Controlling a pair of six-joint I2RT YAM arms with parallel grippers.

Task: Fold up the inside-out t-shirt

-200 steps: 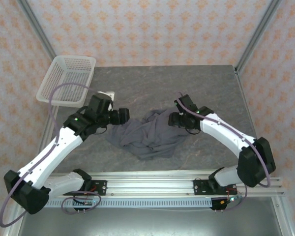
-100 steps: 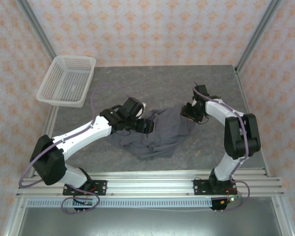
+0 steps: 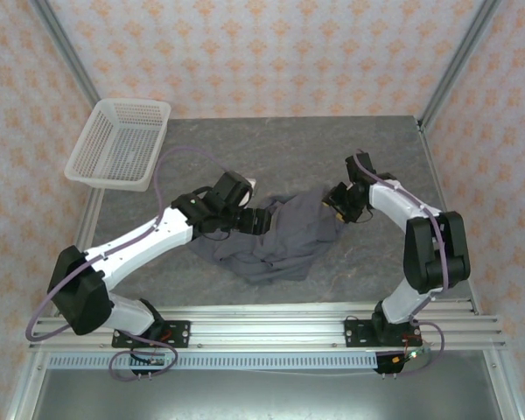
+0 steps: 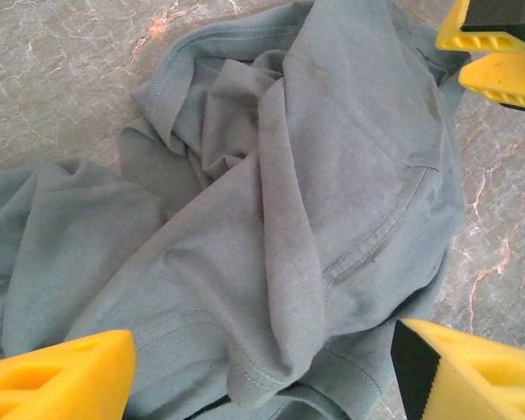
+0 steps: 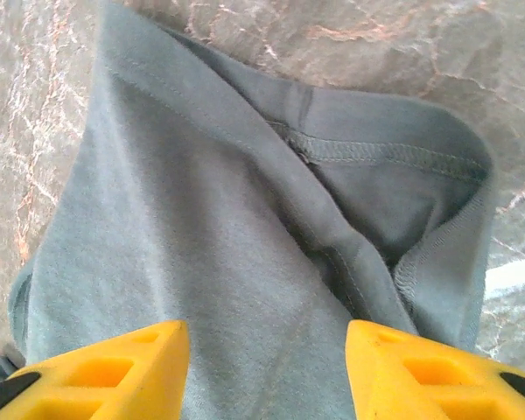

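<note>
L tool (image 3: 261,220) is open: in the left wrist view its yellow fingers (image 4: 59,378) sit wide apart at the bottom corners, w/ rumpled cloth spread across the gap and nothing pinched. It hovers over the left half of the inside-out t-shirt (image 3: 280,241), arm reaching in diagonally from the near-left base.

R tool (image 3: 336,206) is at the shirt's far-right corner, arm bent back sharply from the near-right base. In the right wrist view its fingers (image 5: 105,372) stand partway apart w/ a ridge of cloth running down btwn them. Can't tell if they're pinching that ridge or just straddling it. Its yellow fingertips also show at the top-right of the left wrist view, right at the shirt's edge.

T-shirt: dark slate-grey, lying crumpled in a loose heap at approx the ctr of the grey marbled surface (image 3: 280,144), btwn the two tools. Not flat: several overlapping folds, stitched hems and seams facing up, one hemmed opening visible in the right wrist view. Near edge comes to a rough point toward the arm bases; right corner is stretched out toward the R tool.

White mesh basket (image 3: 109,178) sits at the far-left corner of the surface, well apart from the shirt.
</note>
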